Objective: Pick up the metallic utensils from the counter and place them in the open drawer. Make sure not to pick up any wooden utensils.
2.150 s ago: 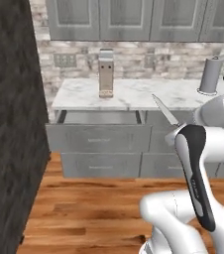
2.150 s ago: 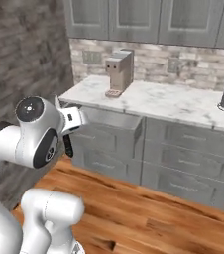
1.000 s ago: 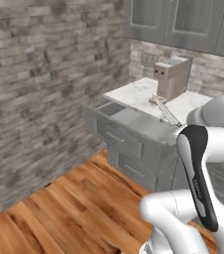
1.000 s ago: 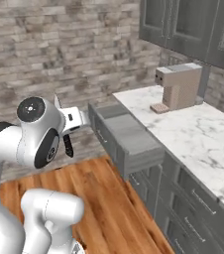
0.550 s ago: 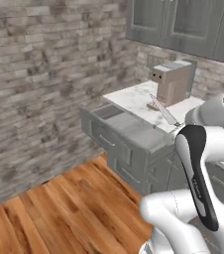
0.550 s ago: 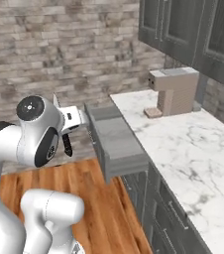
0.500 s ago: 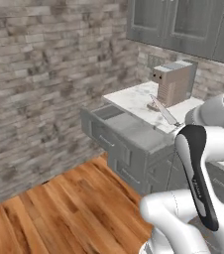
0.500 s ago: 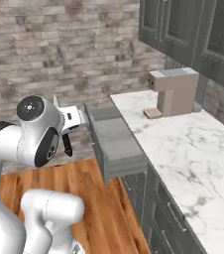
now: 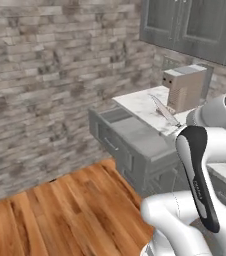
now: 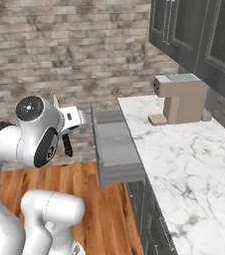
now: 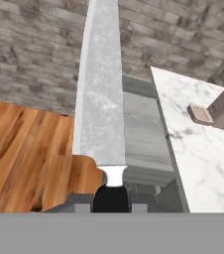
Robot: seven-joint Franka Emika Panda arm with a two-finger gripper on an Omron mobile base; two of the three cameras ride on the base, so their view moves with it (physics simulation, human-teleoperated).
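A knife with a long silver blade (image 11: pixel 100 89) and a black handle (image 11: pixel 111 197) is one of the metallic utensils, and my gripper (image 11: pixel 111 201) is shut on the handle. In the left base view the blade (image 9: pixel 164 110) sticks up beside my arm. My gripper (image 10: pixel 70 122) hangs just left of the open drawer (image 10: pixel 113 144), near its far end. The wide grey drawer (image 11: pixel 142 131) lies ahead and below the blade, pulled out from under the white marble counter (image 11: pixel 198 134). The wooden utensils are out of view.
A grey coffee machine (image 10: pixel 181 97) stands on the counter (image 10: pixel 189 164) by the wall. Dark upper cabinets (image 10: pixel 199 35) hang above it. A brick wall (image 9: pixel 50 75) runs on the left, above a wooden floor (image 9: pixel 60 215).
The whole picture has shifted because the base has moved; the drawer and counter now sit closer and more to the right. The knife stays held in my gripper.
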